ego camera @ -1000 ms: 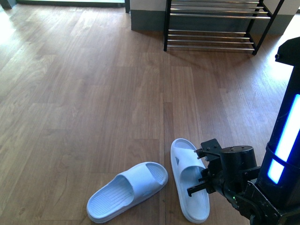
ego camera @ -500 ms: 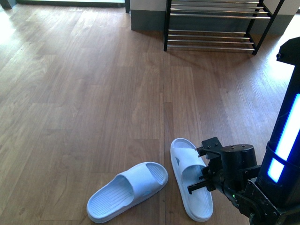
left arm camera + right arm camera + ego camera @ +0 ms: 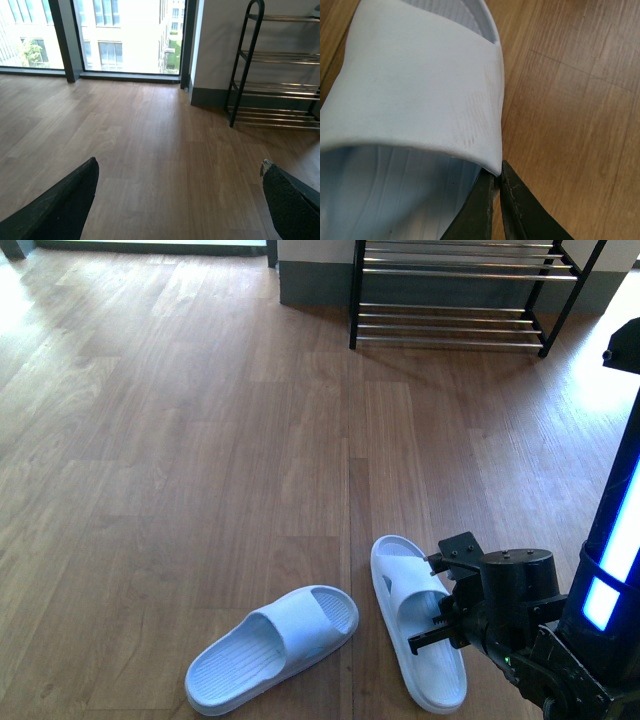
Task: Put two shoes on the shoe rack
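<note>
Two pale blue slides lie on the wooden floor near me. My right gripper (image 3: 432, 625) is shut on the side edge of the right slide (image 3: 412, 615), pinching it where the strap meets the sole (image 3: 470, 125); the right gripper (image 3: 496, 180) shows both fingers pressed together. The other slide (image 3: 272, 645) lies to its left, angled, with nothing touching it. The shoe rack (image 3: 455, 290) stands at the far wall, its chrome bars bare but for something pale on the top shelf; the shoe rack (image 3: 280, 85) also appears in the left wrist view. My left gripper (image 3: 180, 172) hangs open above bare floor.
Wooden floor (image 3: 200, 440) stretches between the slides and the rack. Tall windows (image 3: 100, 35) and a wall with grey skirting (image 3: 210, 95) lie beyond. My right arm's blue-lit column (image 3: 615, 550) fills the lower right of the front view.
The right gripper has dragged the held slide slightly to the right across the floor. The other slide has not moved.
</note>
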